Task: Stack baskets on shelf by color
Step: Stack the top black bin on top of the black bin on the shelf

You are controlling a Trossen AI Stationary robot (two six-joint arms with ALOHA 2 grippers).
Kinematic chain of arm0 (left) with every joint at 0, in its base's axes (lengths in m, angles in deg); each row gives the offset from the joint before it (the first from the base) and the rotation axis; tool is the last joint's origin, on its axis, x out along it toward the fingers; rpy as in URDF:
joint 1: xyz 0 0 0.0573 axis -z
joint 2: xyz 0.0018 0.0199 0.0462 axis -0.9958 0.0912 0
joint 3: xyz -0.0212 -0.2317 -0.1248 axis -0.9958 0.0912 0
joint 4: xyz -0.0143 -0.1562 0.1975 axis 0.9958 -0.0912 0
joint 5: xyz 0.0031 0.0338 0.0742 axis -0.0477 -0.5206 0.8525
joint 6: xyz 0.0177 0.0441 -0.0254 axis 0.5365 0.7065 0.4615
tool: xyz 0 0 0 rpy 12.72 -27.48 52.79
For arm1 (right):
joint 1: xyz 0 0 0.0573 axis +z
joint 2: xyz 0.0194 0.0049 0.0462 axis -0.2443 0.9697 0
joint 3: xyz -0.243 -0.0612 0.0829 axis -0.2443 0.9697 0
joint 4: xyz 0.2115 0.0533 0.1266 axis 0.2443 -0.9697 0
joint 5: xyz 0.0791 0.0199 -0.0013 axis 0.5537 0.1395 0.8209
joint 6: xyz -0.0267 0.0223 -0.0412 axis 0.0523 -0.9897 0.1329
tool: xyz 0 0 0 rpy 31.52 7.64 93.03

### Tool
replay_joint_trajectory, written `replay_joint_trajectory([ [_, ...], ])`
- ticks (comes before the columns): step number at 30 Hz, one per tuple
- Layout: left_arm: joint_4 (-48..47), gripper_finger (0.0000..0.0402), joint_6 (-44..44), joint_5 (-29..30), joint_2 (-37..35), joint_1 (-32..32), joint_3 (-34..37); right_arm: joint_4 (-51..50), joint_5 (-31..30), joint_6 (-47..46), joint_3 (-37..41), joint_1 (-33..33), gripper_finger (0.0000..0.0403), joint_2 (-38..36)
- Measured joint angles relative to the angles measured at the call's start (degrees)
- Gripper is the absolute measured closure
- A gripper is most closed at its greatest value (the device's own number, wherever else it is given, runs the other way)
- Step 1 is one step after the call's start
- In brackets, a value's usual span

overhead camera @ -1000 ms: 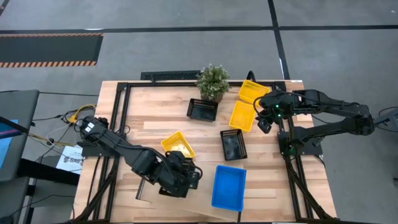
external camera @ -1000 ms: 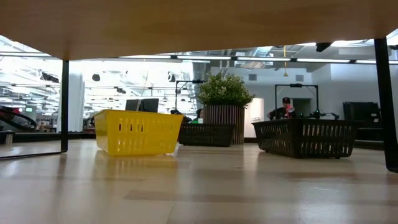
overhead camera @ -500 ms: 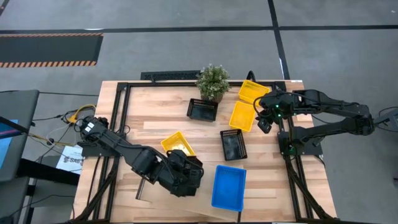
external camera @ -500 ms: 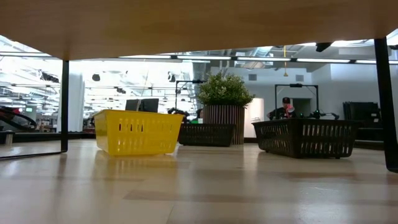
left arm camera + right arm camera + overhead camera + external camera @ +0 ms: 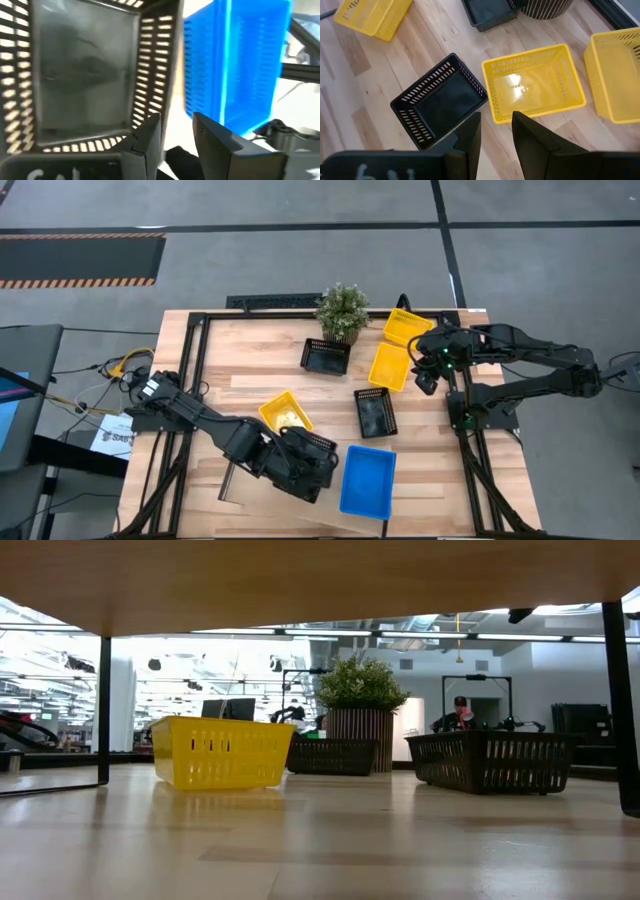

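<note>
My left gripper (image 5: 176, 142) is over the shelf (image 5: 262, 502) at the table's near edge and is part open at a black mesh basket (image 5: 85, 75), close beside the blue basket (image 5: 367, 480) that stands on the shelf. My right gripper (image 5: 496, 135) waits open above a yellow basket (image 5: 535, 82) on the far right of the table. Another yellow basket (image 5: 285, 412) and two black baskets (image 5: 375, 412) (image 5: 326, 356) stand on the tabletop. A third yellow basket (image 5: 408, 327) lies at the far right. My left gripper is open around the black basket's side wall (image 5: 167, 107) that faces the blue basket. The wall's rim runs down into the gap between my fingers, one finger (image 5: 149, 134) on the inner side and one outside. I cannot tell whether the basket rests on the shelf.
A potted green plant (image 5: 342, 310) stands at the far edge beside a black basket. Dark metal rails (image 5: 478, 470) run along both sides of the shelf. In the low view the shelf's underside (image 5: 320, 580) spans the top, and a person shows in the room behind.
My left gripper has moved along the near edge toward the table's right and closer to the blue basket, taking the black basket with it. More of the yellow basket behind it now shows.
</note>
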Motion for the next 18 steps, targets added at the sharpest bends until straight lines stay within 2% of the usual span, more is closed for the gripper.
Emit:
replay_joint_trajectory([
  [5,4.06,0.0302,1.76,-0.66,-2.04,-0.44,-0.19,-0.15,0.04,0.38,0.00,-0.07,0.0270,-0.02],
  [9,0.97,0.0310,10.17,3.81,-6.14,-3.03,-2.86,0.15,0.02,0.37,0.00,-0.11,0.0269,-0.02],
  [14,-5.82,0.0314,24.75,16.55,-9.75,-11.29,-4.26,0.51,0.02,0.14,0.00,-0.11,0.0270,-0.02],
  [16,-7.47,0.0310,30.36,18.37,-10.58,-16.09,-4.36,0.52,0.02,0.13,0.00,-0.11,0.0270,-0.02],
  [18,-8.95,0.0303,35.67,17.70,-10.59,-20.90,-4.37,0.52,0.00,-0.52,0.00,-0.11,0.0270,-0.02],
])
